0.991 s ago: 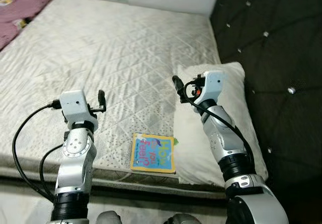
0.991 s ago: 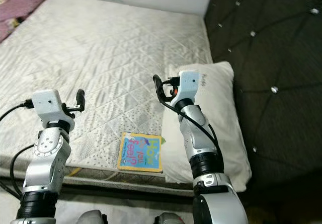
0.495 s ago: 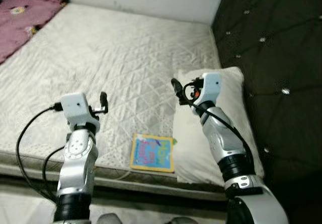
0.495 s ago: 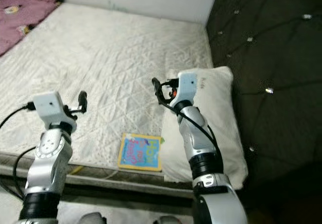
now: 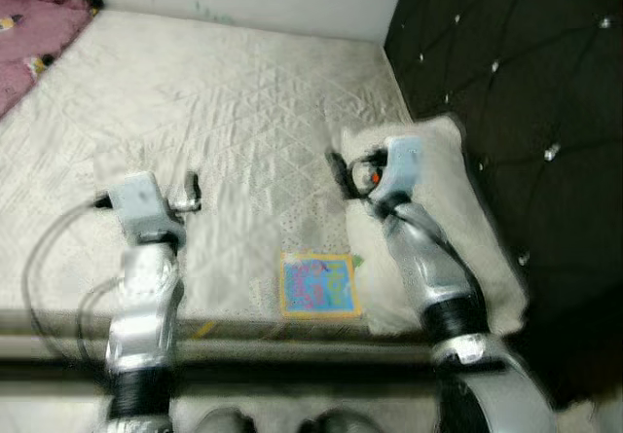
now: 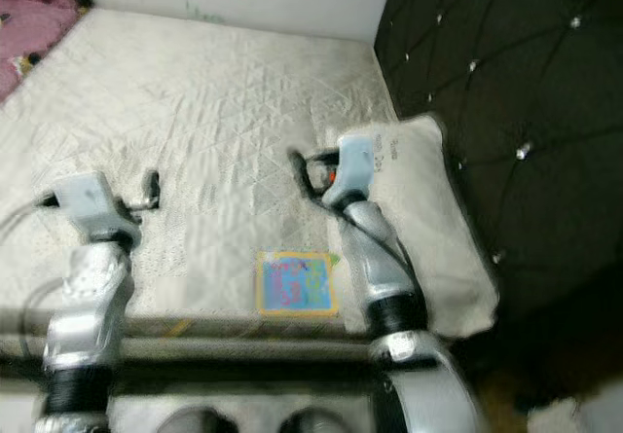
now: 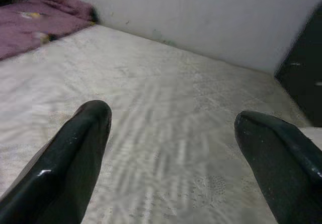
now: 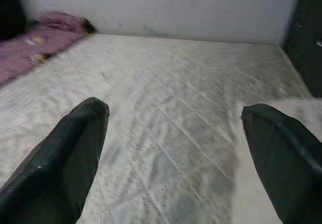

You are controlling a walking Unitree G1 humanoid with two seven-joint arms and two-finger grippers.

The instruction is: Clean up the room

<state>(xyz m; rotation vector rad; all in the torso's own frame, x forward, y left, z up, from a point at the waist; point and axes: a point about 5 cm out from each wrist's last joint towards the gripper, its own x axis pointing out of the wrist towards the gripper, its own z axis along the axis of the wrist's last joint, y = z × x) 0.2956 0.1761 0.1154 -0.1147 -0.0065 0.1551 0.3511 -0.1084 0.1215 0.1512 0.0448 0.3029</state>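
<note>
Jaws spread wide on both grippers, nothing held: left gripper [image 7: 171, 148] and right gripper [image 8: 173, 148] raised over the mattress [image 5: 224, 112], likely staged for a reach. Colourful book [image 5: 318, 284] flat at the mattress's near edge, just beside the white pillow [image 5: 443, 219], between the two arms; probable pickup target. Head views blurred. Pillow close against the dark tufted headboard [image 5: 506, 83]. Purple cloth [image 5: 34, 24] at far left corner. Open mattress ahead, room to descend.

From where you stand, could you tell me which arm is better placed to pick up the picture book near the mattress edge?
Probably the right. The right gripper hangs open by the pillow, nearer the book than the left gripper, also open, further out over the mattress.
</note>
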